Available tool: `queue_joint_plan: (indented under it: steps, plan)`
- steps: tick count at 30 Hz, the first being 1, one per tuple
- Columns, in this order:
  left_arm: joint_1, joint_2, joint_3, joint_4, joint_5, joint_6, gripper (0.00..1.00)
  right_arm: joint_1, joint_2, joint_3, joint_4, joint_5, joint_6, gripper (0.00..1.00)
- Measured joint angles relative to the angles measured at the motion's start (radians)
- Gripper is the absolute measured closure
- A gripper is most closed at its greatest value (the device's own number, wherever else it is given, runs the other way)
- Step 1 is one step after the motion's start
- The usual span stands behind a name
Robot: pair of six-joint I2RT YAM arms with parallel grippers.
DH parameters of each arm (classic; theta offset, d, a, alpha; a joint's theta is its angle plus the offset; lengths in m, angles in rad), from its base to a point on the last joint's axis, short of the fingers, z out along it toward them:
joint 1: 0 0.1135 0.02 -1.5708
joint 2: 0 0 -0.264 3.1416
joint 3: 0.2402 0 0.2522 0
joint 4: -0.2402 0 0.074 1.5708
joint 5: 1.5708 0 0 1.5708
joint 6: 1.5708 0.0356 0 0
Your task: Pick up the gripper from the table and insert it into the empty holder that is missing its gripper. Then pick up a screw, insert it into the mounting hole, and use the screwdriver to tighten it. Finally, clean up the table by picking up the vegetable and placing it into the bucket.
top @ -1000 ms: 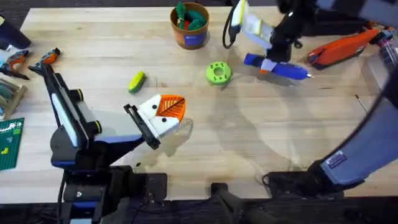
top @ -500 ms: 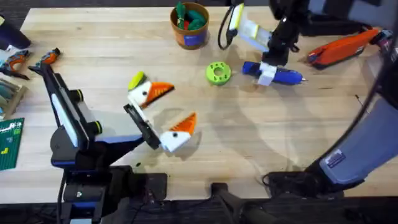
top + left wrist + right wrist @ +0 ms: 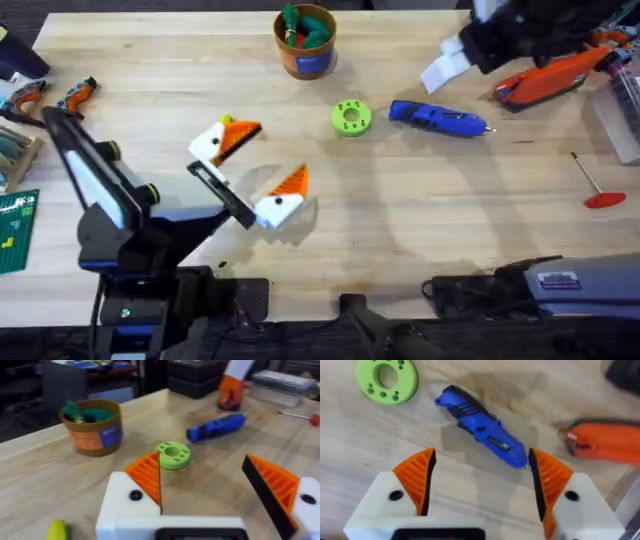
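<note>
Blue screwdriver [image 3: 437, 118] lies free on the far-right tabletop [image 3: 420, 220]; left hand [image 3: 250, 170] is spread mid-left, bucket [image 3: 305, 40] far centre. Left wrist: vegetable [image 3: 56, 530] lies near its fingers. Right wrist: right hand [image 3: 480, 485] hovers spread above the screwdriver. Likely next: centre the vegetable between the fingers before closing.

Left arm reaches, raised, from its base toward the table's middle, its left gripper [image 3: 250, 170] spread wide, one orange-tipped finger [image 3: 228, 138] far from the other, holding nothing. Right arm stretches to the far right corner, raised; the right gripper [image 3: 480, 482] hangs with jaws wide apart, empty.
</note>
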Motion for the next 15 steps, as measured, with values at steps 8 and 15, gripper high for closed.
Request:
queue_joint_plan:
  steps: [8, 15]
  plan:
    - [0.000, 0.247, 0.309, -0.162, -0.185, 0.022, 0.017, 0.000, -0.146, 0.000, -0.071, -0.012, 0.283, 0.017]
    - [0.000, 0.620, 0.691, -0.485, -0.312, 0.086, 0.016, 0.005, -0.287, -0.035, -0.070, -0.059, 0.349, 0.017]
